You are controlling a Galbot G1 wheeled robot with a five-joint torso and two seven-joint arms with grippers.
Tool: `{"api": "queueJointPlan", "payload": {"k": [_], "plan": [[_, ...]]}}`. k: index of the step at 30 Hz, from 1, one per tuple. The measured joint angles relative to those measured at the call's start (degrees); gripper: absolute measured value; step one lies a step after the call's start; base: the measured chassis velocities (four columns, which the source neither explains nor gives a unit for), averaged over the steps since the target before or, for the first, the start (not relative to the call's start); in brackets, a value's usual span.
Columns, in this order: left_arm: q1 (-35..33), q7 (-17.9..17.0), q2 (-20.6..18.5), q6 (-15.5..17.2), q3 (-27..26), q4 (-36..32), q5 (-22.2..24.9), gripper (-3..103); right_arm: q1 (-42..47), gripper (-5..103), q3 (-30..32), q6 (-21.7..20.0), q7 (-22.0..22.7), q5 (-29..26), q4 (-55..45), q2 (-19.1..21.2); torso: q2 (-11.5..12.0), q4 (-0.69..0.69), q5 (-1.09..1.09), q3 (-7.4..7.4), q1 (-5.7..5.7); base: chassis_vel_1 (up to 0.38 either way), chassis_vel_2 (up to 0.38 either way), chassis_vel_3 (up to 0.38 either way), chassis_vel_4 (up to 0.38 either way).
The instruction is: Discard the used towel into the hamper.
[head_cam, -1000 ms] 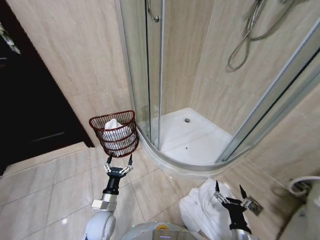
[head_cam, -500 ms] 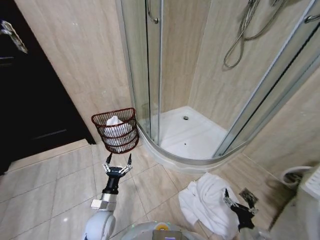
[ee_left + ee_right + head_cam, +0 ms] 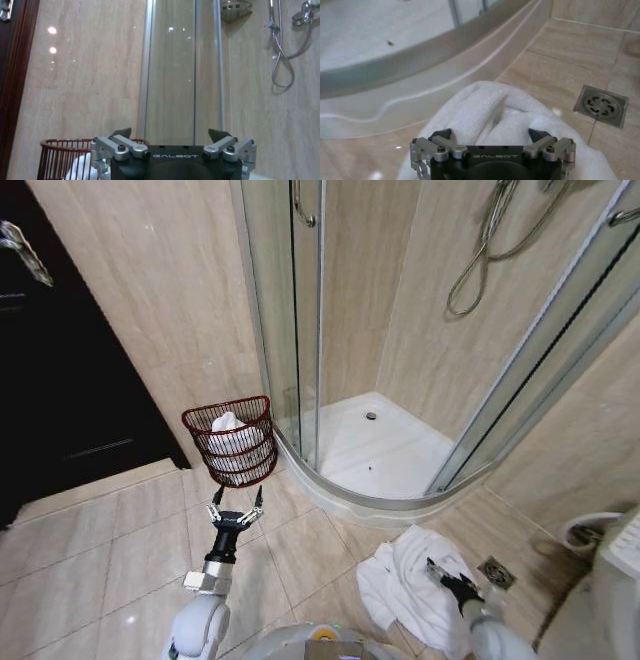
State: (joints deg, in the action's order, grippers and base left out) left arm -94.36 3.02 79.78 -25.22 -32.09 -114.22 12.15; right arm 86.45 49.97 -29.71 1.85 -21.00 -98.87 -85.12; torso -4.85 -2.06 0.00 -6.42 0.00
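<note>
The used towel [image 3: 408, 585] lies crumpled and white on the floor tiles at the right, just outside the shower. My right gripper [image 3: 447, 574] is low over its right part. In the right wrist view that gripper [image 3: 490, 132] is open, its fingertips spread just above the towel's folds [image 3: 485, 105]. The hamper [image 3: 232, 442], a round reddish-brown wire basket, stands by the wall left of the shower and holds another white cloth. My left gripper [image 3: 236, 502] hangs open a short way in front of it; the left wrist view has this gripper [image 3: 170, 131] partly covering the hamper.
The curved white shower tray [image 3: 370, 498] and its glass door [image 3: 290, 310] stand between the hamper and the towel. A square floor drain [image 3: 497, 572] sits right of the towel. A dark door [image 3: 60, 380] fills the left side. Bare tiles [image 3: 90, 560] lie in front of it.
My right gripper has dropped and moved in over the towel's right side. The head camera shifted slightly at first. The left arm has hardly moved.
</note>
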Motion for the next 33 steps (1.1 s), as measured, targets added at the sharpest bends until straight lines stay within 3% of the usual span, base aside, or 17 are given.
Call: {"api": "queueJointPlan", "payload": {"k": [7,16,27,33], "plan": [[0.92,0.31,-0.92,-0.41,-0.47,1.48,1.4,100,-6.06,100,-0.78,-3.21,1.28,2.61,7.16,-0.65,-0.01,0.01,-0.01,0.0,0.0,0.0,0.0,0.0,0.0],[1.63,0.72,-1.55,-0.58,-0.99,2.0,2.82,100,-9.69,100,-0.33,-3.17,2.2,5.9,13.94,-2.26,-0.02,0.01,-0.03,0.0,0.0,0.0,0.0,0.0,0.0],[2.04,1.34,-2.23,-0.12,-1.1,0.68,3.9,100,-11.39,102,0.89,-2.98,0.6,5.92,17.14,-2.3,-0.03,0.02,-0.04,-0.01,0.0,0.0,0.0,0.0,0.0],[1.95,1.34,-2.23,-0.18,-1.07,0.67,4.01,100,-11.07,85,1.1,-2.98,0.31,5.59,17.02,-2.54,-0.03,0.02,-0.03,-0.01,0.0,0.0,0.0,0.0,0.0]]}}
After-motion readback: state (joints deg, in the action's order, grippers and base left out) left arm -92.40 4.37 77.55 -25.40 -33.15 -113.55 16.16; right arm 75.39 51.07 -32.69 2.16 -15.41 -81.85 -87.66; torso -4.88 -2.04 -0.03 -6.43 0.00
